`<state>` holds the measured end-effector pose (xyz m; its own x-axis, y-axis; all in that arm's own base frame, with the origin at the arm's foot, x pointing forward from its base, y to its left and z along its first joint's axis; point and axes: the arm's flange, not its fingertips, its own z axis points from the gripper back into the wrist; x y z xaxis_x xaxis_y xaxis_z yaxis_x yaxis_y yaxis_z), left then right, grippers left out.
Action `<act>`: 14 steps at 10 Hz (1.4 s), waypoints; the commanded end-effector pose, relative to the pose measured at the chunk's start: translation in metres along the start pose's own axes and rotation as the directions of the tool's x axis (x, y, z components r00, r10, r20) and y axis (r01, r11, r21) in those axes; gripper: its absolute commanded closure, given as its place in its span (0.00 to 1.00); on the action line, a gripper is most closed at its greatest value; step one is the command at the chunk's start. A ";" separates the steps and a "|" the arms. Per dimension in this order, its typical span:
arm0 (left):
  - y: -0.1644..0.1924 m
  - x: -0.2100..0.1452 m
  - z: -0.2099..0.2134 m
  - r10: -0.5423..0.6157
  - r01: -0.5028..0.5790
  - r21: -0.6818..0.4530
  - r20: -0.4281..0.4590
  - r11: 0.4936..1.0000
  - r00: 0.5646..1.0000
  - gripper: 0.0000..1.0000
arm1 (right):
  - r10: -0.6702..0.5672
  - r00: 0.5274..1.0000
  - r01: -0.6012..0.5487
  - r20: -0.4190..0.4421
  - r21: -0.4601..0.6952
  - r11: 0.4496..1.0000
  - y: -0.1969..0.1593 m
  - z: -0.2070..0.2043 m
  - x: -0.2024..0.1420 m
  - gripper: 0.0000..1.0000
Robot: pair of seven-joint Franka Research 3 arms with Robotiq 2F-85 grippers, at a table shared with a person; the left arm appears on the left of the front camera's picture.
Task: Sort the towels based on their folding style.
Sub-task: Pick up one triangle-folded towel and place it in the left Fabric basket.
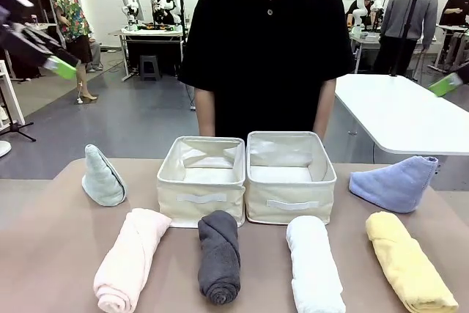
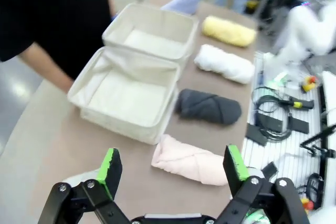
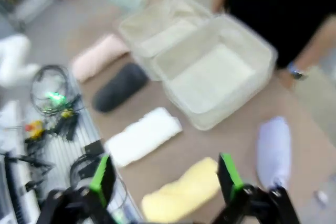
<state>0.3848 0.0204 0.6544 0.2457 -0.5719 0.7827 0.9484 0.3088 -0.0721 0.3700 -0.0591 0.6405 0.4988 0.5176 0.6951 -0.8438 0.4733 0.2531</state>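
Along the table's near side lie four rolled towels: pale pink (image 1: 132, 258), dark grey (image 1: 218, 254), white (image 1: 314, 263) and yellow (image 1: 409, 260). A pale green cone towel (image 1: 102, 175) stands at the left and a light blue cone towel (image 1: 396, 181) lies at the right. My left gripper (image 1: 62, 67) hangs high at the far left, open and empty (image 2: 173, 166), above the pink roll (image 2: 191, 161). My right gripper (image 1: 445, 84) is raised at the right edge, open (image 3: 166, 177) over the yellow roll (image 3: 181, 192).
Two cream fabric bins (image 1: 201, 199) (image 1: 289, 207) stand side by side mid-table, both with nothing inside. A person in a black shirt stands right behind them, hands down beyond the far edge. A white table (image 1: 410, 111) is at the back right.
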 end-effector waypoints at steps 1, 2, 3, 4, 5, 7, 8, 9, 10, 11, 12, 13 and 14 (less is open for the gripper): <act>0.036 -0.021 0.046 0.039 -0.031 -0.152 0.049 0.988 0.998 0.00 | 0.000 0.999 0.008 -0.038 0.225 0.974 -0.034 0.028 -0.011 0.00; 0.043 -0.042 0.068 0.044 -0.026 -0.170 0.104 0.985 0.994 0.00 | 0.017 1.000 -0.020 0.016 0.268 0.963 -0.053 0.038 -0.034 0.00; 0.050 -0.063 0.085 0.063 -0.035 -0.174 0.158 0.984 0.985 0.00 | 0.034 0.996 -0.058 0.086 0.288 0.956 -0.066 0.046 -0.056 0.00; 0.051 -0.082 0.100 0.066 -0.037 -0.141 0.207 0.989 0.976 0.00 | 0.056 0.988 -0.096 0.142 0.290 0.952 -0.073 0.052 -0.077 0.00; 0.045 -0.096 0.110 0.050 -0.025 -0.110 0.231 0.994 0.972 0.00 | 0.084 0.977 -0.140 0.197 0.286 0.948 -0.078 0.060 -0.095 0.00; 0.034 -0.110 0.123 0.041 -0.028 -0.054 0.245 0.998 0.969 0.00 | 0.165 0.947 -0.247 0.277 0.295 0.923 -0.075 0.073 -0.119 0.00; 0.023 -0.105 0.121 0.023 -0.020 -0.014 0.227 1.000 0.974 0.00 | 0.210 0.918 -0.311 0.337 0.281 0.908 -0.070 0.081 -0.129 0.00; 0.014 -0.097 0.117 -0.003 -0.003 0.026 0.207 1.000 0.978 0.00 | 0.217 0.910 -0.318 0.354 0.255 0.913 -0.066 0.087 -0.135 0.00; 0.009 -0.097 0.122 -0.026 0.016 0.058 0.191 0.998 0.981 0.00 | 0.222 0.899 -0.322 0.378 0.224 0.920 -0.061 0.091 -0.137 0.00; 0.005 -0.095 0.122 -0.035 0.021 0.081 0.167 0.996 0.985 0.00 | 0.200 0.881 -0.305 0.428 0.193 0.933 -0.059 0.094 -0.138 0.00; 0.002 -0.092 0.119 -0.040 0.026 0.097 0.147 0.995 0.988 0.00 | 0.190 0.872 -0.288 0.451 0.159 0.944 -0.057 0.095 -0.136 0.00; 0.000 -0.094 0.119 -0.047 0.032 0.108 0.138 0.994 0.989 0.00 | 0.191 0.873 -0.278 0.448 0.137 0.951 -0.054 0.093 -0.132 0.00; 0.010 -0.084 0.131 -0.014 0.004 0.055 0.173 0.998 0.985 0.00 | 0.195 0.883 -0.270 0.428 0.121 0.955 -0.051 0.090 -0.128 0.00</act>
<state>0.3429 0.1675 0.6673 0.1897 -0.4434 0.8760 0.9328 0.3599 -0.0199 0.3304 -0.2299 0.6005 0.1756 0.2518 0.9517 -0.9737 0.1869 0.1302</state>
